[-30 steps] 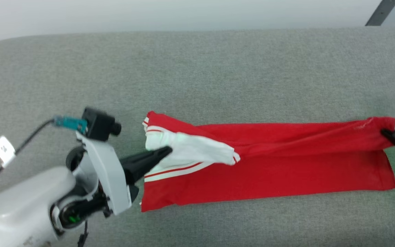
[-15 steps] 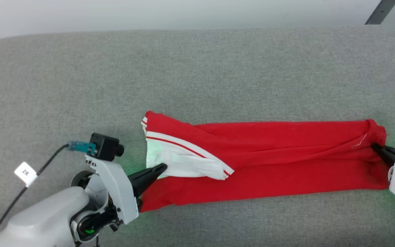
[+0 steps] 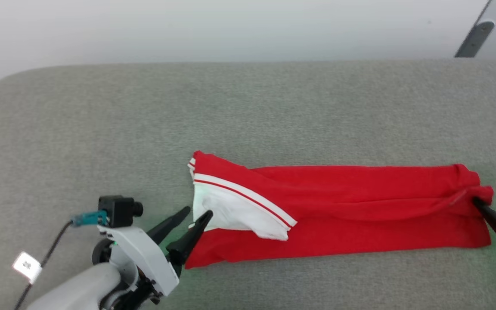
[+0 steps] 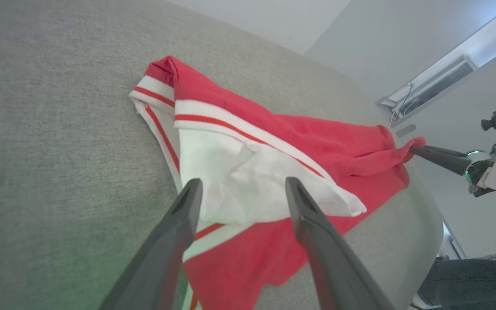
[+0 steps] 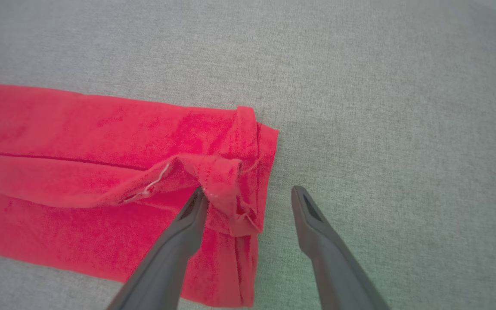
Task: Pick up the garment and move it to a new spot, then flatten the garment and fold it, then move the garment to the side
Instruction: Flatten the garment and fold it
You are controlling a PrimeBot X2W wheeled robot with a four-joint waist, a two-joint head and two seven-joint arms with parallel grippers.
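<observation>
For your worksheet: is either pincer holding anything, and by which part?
Nothing is held: left pincer and right pincer stand open at each end of the garment.

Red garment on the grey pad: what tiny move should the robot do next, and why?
Likely back both arms away: the left pincer and right pincer stand open at the ends of the garment, which lies in a long strip.
</observation>
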